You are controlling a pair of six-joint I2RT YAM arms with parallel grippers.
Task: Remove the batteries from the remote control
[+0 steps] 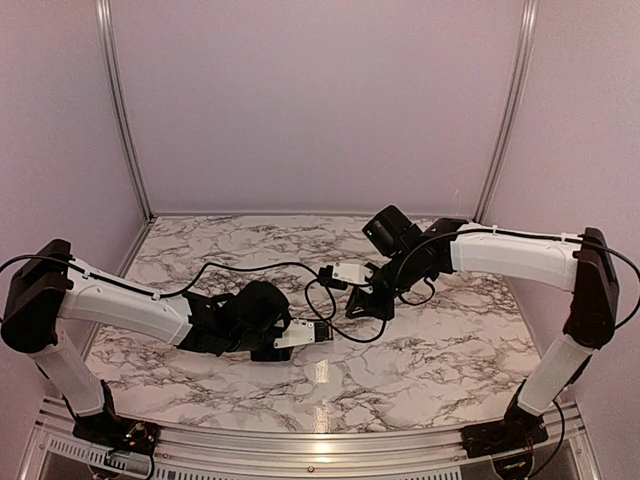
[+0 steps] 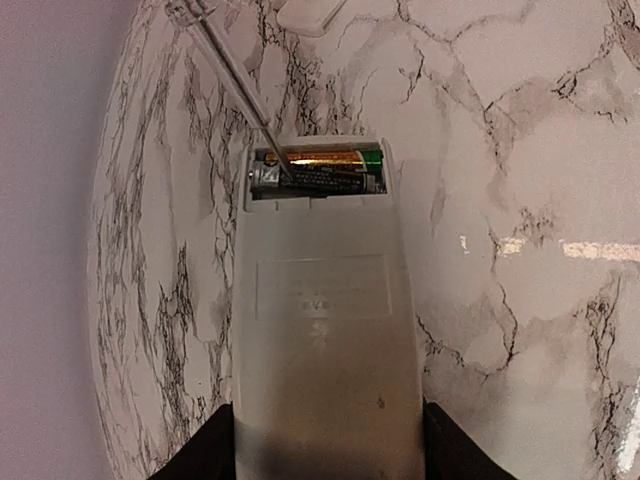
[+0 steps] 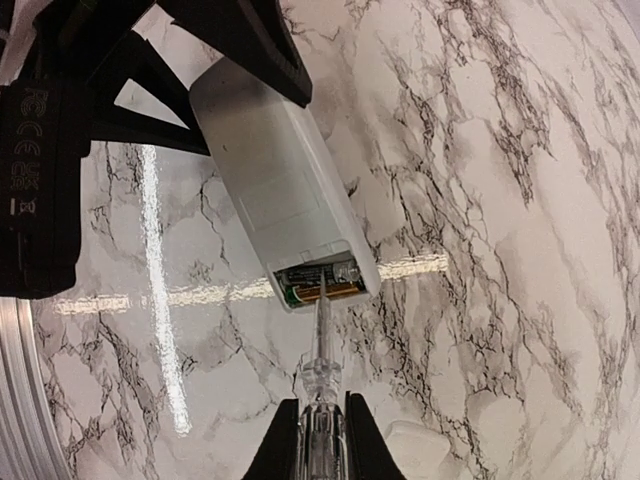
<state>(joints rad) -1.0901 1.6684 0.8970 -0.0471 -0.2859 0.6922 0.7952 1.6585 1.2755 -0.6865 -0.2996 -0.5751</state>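
1. Marble table (image 1: 430, 370): walled on three sides, with bare marble across the right half of the overhead view. Best used as the landing zone for anything pried loose.
2. Left gripper (image 1: 275, 340), left of centre overhead: clamped on the lower end of the remote control (image 2: 325, 330), compartment face up. Worth holding rigid against the levering.
3. Right gripper (image 3: 320, 440), bottom centre of its own view: closed on a clear-handled screwdriver (image 3: 320, 350), with the small white cover piece (image 3: 412, 445) lying just beside it on the marble.
4. Batteries (image 2: 315, 172), upper centre of the left wrist view: seated side by side in the open compartment, with the screwdriver tip resting on the left end of the lower one. Lever up gently from that end at a shallow angle, avoiding a slip against the compartment's rim or a flick toward the wall at frame left.
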